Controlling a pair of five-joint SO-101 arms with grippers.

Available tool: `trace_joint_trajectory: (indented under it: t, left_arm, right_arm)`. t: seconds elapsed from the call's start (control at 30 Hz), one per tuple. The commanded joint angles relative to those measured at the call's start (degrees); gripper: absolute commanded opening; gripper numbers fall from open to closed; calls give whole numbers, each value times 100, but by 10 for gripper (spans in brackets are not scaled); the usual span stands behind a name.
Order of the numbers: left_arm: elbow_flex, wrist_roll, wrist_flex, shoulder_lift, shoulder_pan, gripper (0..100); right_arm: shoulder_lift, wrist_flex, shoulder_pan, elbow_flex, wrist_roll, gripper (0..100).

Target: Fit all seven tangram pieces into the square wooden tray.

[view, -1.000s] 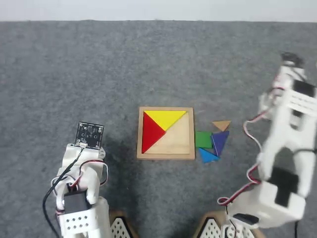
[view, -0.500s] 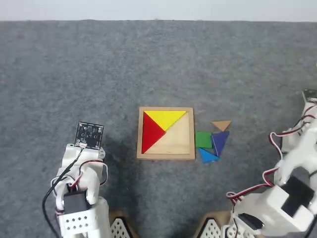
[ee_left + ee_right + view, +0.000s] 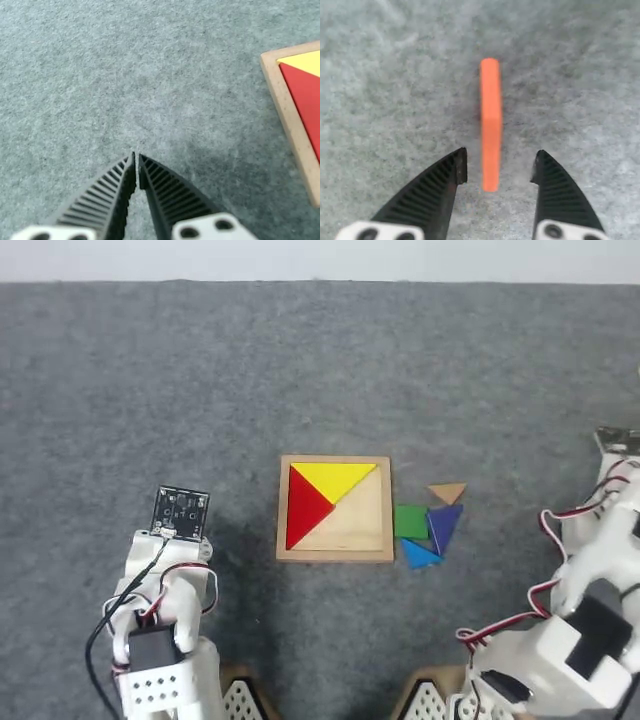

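Observation:
The square wooden tray (image 3: pixel 381 540) lies mid-table with a yellow triangle (image 3: pixel 333 479) and a red triangle (image 3: pixel 305 509) in it. Its corner (image 3: pixel 285 100) also shows in the left wrist view. Right of the tray lie a green square (image 3: pixel 410 521), a dark blue piece (image 3: pixel 443 526), a light blue triangle (image 3: pixel 420 554) and a tan triangle (image 3: pixel 447 492). An orange piece (image 3: pixel 490 120) stands on edge on the felt, its near end between the fingers of my open right gripper (image 3: pixel 498 167). My left gripper (image 3: pixel 136 172) is shut and empty, over bare felt left of the tray.
Grey felt (image 3: pixel 300 370) covers the whole table. The left arm (image 3: pixel 160 640) sits at the front left, the right arm (image 3: pixel 590 630) at the far right edge. A pale wall strip runs along the back.
The right arm has swung from beside the loose pieces out and down toward the table's right edge. The left arm and all pieces near the tray stayed put.

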Motion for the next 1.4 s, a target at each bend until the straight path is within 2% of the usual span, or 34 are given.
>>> trace_joint_trajectory:
  t: [0.0,0.53,0.77,1.0,1.1,1.23,1.37]
  left_arm:
    - [-40,-79,35,-70,-44,12]
    - [-40,-79,35,-70,-44,12]
    - [-40,-79,35,-70,-44,12]
    - [-40,-79,35,-70,-44,12]
    - [-40,-79,35,-70,-44,12]
    - [-40,-79,35,-70,-44,12]
    - [-40,-79,35,-70,-44,12]
  right_arm:
    - [-321,4,-277,-26,26,209]
    - [-303,4,-655,132,-387,209]
    - [-347,4,-611,-62,-422,209]
    - [-295,-453,-514,-88,-422,209]
    - [-66,-558,-549,-132,-352,209]
    - [418,-611,-558,-123,193,210]
    - [787,-646,-549,-123,431,212]
